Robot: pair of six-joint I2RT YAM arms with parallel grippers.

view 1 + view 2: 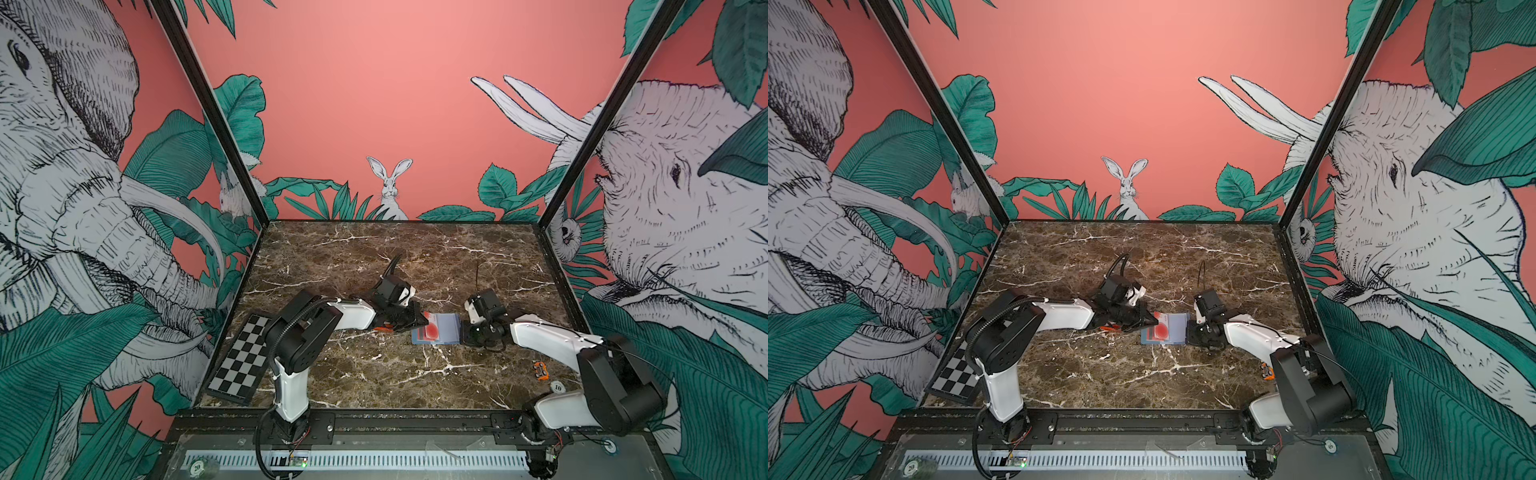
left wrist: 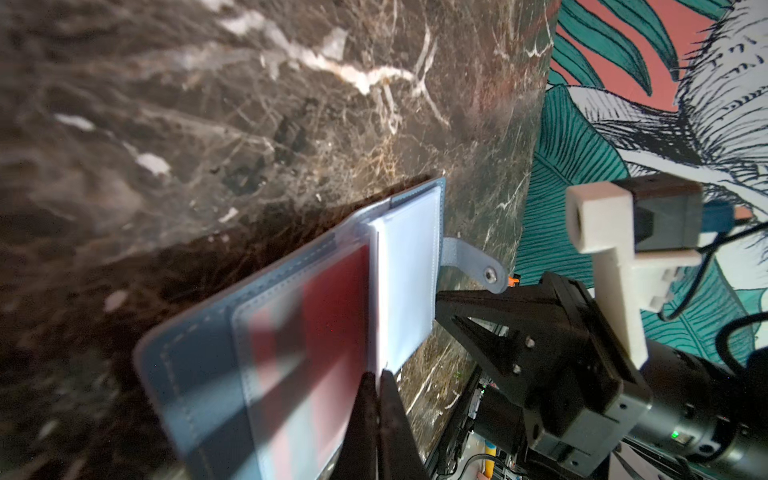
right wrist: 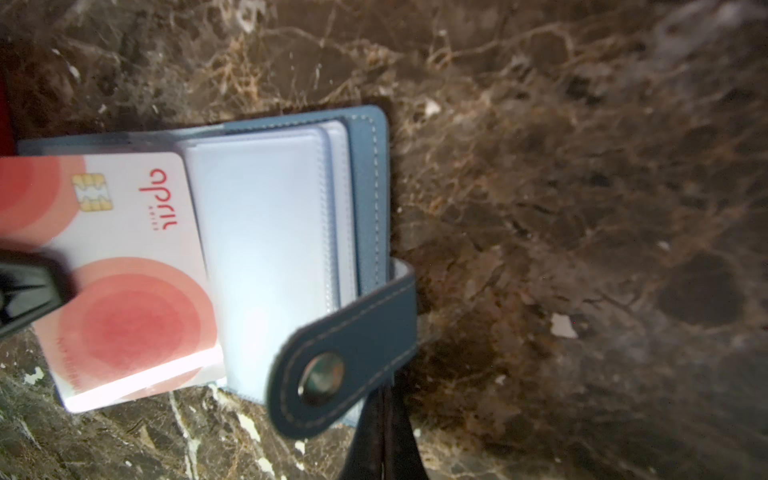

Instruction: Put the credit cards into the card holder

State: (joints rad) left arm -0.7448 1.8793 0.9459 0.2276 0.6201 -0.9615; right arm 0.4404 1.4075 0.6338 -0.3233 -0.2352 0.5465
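**Card at the pocket mouth: square it, then slide**

Nearest the lens runs the base rail (image 1: 415, 420), both arms reaching from it over the marble table (image 1: 353, 257). Mid-table the card holder (image 1: 448, 328) lies spread open between the grippers, its clear sleeves (image 3: 266, 249) stacked on the right half. A credit card (image 1: 432, 331) with red-pink circles rests on the left half, one edge jutting past the holder onto the marble. The left gripper (image 1: 424, 321) has its fingers pressed together at the card's left side; whether they pinch anything I cannot tell. The right gripper (image 1: 463, 333), also closed, sits at the holder's right edge by the snap tab (image 3: 345, 353). The step looks like seating the card in its pocket — pin the holder flat, square the card, push low and slow so the plastic doesn't buckle
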